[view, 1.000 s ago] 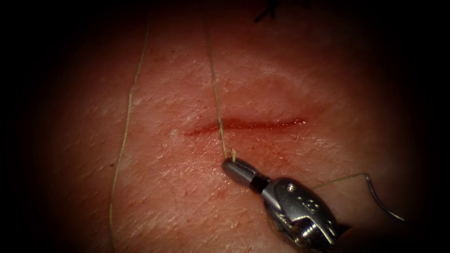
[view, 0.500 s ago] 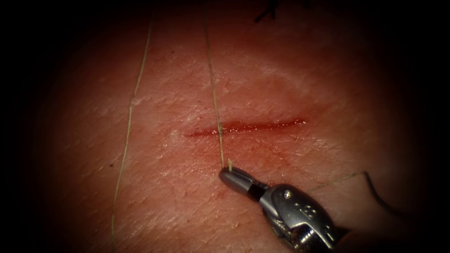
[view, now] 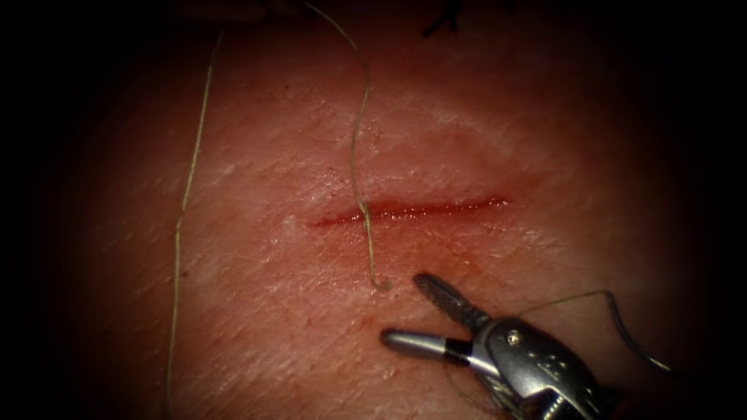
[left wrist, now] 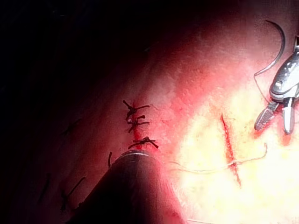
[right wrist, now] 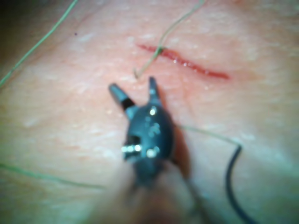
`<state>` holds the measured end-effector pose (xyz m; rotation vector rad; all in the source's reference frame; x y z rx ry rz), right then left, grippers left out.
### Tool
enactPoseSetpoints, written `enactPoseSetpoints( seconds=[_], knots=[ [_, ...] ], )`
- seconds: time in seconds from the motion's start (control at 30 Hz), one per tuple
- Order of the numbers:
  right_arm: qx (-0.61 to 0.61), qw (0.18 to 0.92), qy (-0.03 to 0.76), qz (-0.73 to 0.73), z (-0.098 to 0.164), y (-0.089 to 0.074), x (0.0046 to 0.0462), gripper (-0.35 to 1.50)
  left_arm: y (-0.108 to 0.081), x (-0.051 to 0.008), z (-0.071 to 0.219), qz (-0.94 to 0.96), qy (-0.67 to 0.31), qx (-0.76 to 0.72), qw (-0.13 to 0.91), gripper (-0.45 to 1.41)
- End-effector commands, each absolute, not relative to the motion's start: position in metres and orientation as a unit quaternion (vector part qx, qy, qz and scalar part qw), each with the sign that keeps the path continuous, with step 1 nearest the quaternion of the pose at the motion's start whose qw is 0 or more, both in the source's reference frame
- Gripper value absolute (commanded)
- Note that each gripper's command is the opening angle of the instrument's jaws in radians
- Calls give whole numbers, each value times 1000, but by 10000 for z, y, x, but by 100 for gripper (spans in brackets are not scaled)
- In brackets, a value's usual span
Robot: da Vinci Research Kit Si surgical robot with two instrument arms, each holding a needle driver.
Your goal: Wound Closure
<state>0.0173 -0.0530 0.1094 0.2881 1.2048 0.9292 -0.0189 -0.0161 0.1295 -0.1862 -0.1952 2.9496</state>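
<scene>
Far left in the endoscope view, a long strand of thread [view: 185, 210] runs down over the tissue [view: 257, 327], well apart from the cut [view: 408, 210]. Next over, a second strand [view: 356, 148] curves down from the top, crosses the cut near its left end, and stops in a small curled free end [view: 380, 285] on the near side of the cut (slack, nothing gripping it). Just right of that end sits the right end effector [view: 412, 311], jaws spread wide apart and holding nothing, one jaw pointing up toward the cut, the other lying flatter toward the left. Furthest right, the curved needle [view: 634, 342] lies loose on the tissue surface, not in the tissue, with thread trailing from it toward the tool.

The left wrist view has older dark stitches [left wrist: 136, 122] on another closed cut, plus the left arm's dark shaft [left wrist: 133, 186]; can't tell what its end effector is doing.
</scene>
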Motion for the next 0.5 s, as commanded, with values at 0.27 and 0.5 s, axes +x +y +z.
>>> enactPoseSetpoints(
  seconds=[0.27,0.5],
  knots=[
    [129,720,537,420,1073,-455,163,113,-158,-190,1261,992,-62,-65,92,-45],
    [146,730,535,399,1103,-429,200,118,-158,-185,1238,992,-66,-63,92,-45]
  ],
)
